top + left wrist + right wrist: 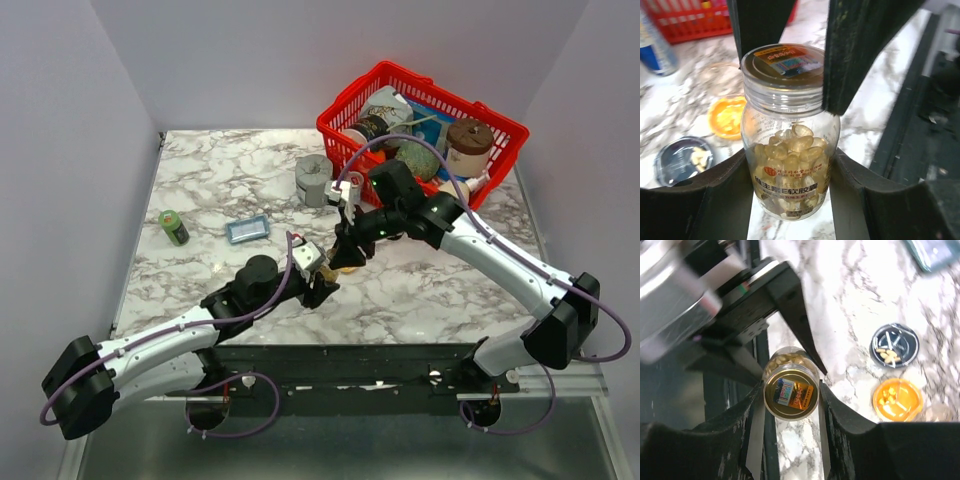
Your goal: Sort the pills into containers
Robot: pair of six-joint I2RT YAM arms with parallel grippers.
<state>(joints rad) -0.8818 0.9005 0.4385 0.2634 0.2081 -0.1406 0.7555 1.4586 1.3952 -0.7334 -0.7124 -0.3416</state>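
A clear pill bottle (789,165) full of yellow softgel pills stands upright between the pads of my left gripper (790,197), which is shut on its body. From above, my right gripper (790,395) is shut on the bottle's gold lid (791,392), one finger pressed to each side. Both grippers meet near the table's front middle (335,265). Just beyond the bottle lie the two containers. The orange dish (897,399) holds yellow pills, and the dark silvery-rimmed dish (895,345) holds a few pale pills.
A red wire basket (420,130) full of jars stands at the back right, with a grey squat cylinder (313,180) in front of it. A green can (173,227) and a small blue-grey tray (247,230) lie at the left.
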